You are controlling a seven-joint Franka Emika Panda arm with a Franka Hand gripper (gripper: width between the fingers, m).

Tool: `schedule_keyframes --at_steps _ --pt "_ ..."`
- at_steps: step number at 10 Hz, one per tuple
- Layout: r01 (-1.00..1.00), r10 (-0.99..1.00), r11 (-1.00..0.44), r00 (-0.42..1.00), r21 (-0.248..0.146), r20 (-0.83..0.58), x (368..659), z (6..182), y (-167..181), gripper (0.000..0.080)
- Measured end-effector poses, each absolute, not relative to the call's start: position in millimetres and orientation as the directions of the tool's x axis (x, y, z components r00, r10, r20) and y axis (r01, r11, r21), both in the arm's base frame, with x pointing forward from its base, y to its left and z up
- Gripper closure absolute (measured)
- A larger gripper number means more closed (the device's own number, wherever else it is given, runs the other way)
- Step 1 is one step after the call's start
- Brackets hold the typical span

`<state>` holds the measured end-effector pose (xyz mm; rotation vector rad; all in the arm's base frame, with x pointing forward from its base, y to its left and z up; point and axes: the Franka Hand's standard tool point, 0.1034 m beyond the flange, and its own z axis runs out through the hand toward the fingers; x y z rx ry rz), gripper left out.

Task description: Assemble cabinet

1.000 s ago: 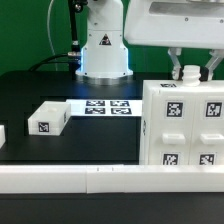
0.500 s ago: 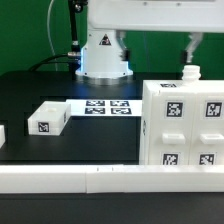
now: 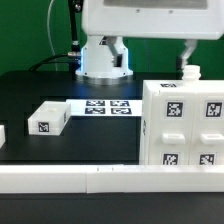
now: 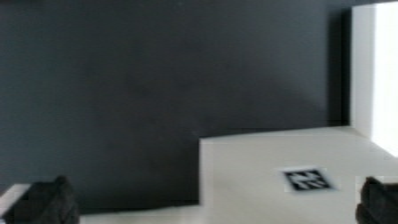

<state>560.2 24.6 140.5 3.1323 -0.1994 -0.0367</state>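
Observation:
The cabinet (image 3: 185, 125), a large white boxy case with square tags on its front, stands at the exterior view's right. My gripper (image 3: 190, 68) hovers just above its back top edge, and both fingers show (image 3: 187, 66), wide apart. In the wrist view the gripper (image 4: 214, 205) is open and empty. Its dark fingertips (image 4: 43, 204) stand wide apart over a white tagged face (image 4: 267, 165) of the cabinet and the black table.
A small white tagged block (image 3: 47, 118) lies at the exterior view's left. Another block (image 3: 2, 135) is cut by the left edge. The marker board (image 3: 108, 107) lies in front of the robot base (image 3: 103, 55). A long white rail (image 3: 100, 180) runs along the front.
The arm's upper link has swung toward the exterior view's left, and the hand has opened. Two fingers showed above the cabinet before, and now they stand wide apart. The cabinet and blocks have not moved.

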Motion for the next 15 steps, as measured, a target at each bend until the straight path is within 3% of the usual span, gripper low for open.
schedule_keyframes --at_steps 3,7,12,15 --pt "-0.166 -0.165 -0.986 0.982 0.0 -0.09 539 133.5 -51 0.0003" --pt "-0.155 -0.154 -0.988 0.98 -0.001 -0.129 537 129.1 -53 0.0003" --pt "-0.227 -0.19 -0.974 0.818 -0.001 -0.543 516 98.2 -145 0.0004" --pt "-0.244 -0.184 -0.97 0.693 0.013 -0.697 518 97.6 -144 0.0004"
